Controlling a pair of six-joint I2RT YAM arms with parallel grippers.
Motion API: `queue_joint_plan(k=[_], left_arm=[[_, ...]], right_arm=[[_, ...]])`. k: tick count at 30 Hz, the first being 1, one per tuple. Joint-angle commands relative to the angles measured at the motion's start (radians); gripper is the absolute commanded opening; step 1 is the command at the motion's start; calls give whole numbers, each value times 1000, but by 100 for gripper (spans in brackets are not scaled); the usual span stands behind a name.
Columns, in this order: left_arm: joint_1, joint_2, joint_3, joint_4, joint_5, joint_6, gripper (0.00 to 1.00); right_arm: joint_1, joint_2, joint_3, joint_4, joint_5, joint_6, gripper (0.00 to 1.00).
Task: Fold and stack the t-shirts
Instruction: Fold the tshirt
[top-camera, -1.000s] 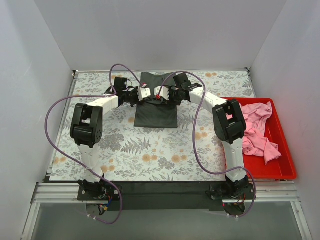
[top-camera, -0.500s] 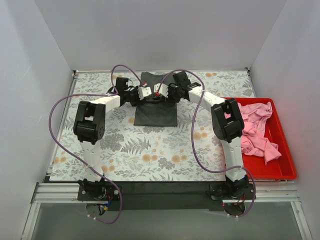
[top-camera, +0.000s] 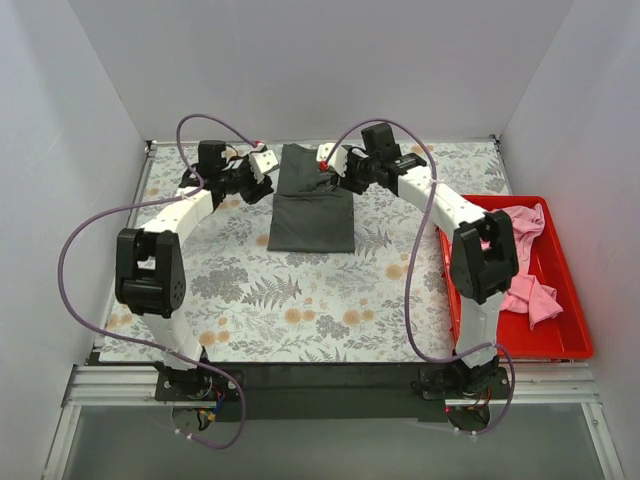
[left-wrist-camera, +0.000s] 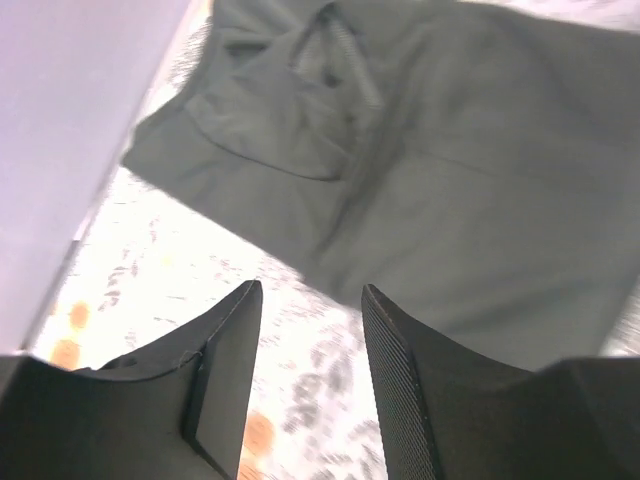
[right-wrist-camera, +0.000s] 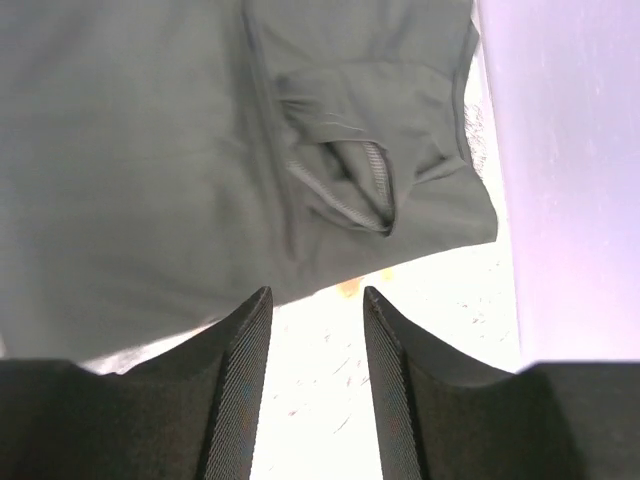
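Observation:
The dark charcoal grey t-shirt (top-camera: 312, 202) lies folded into a narrow strip at the far middle of the floral table cloth, collar end to the back. It also shows in the left wrist view (left-wrist-camera: 440, 200) and the right wrist view (right-wrist-camera: 180, 150). My left gripper (top-camera: 266, 164) is open and empty just left of its far end (left-wrist-camera: 310, 300). My right gripper (top-camera: 325, 157) is open and empty just right of that end (right-wrist-camera: 316, 300). Pink t-shirts (top-camera: 520, 260) lie crumpled in the red tray.
The red plastic tray (top-camera: 560, 340) stands at the right edge of the table. White walls close in the back and both sides. Purple cables loop above both arms.
Both grippers have let go of the grey shirt and risen at its far left and right sides. The shirt lies with a rumpled fold near its far end.

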Motion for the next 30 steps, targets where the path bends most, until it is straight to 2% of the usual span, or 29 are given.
queue_joint_plan(k=[1,6,13,18,30], left_arm=[[13,-113,-82,-183,166,42,43],[7,-140,-221,-218,220,103,41],[-7,-99,-274,-217,198,171,41],[-24,-84,-312,-217,169,258,41],[-37,-25,-343,-209,115,317,40]], right_arm=[[4,-128,-77,-120,-111,25,47],[47,-164,-232,-170,-116,20,41],[76,-119,-305,-165,-131,71,34],[81,-98,-351,-148,-136,45,34],[93,-67,-421,-125,-87,-3,36]])
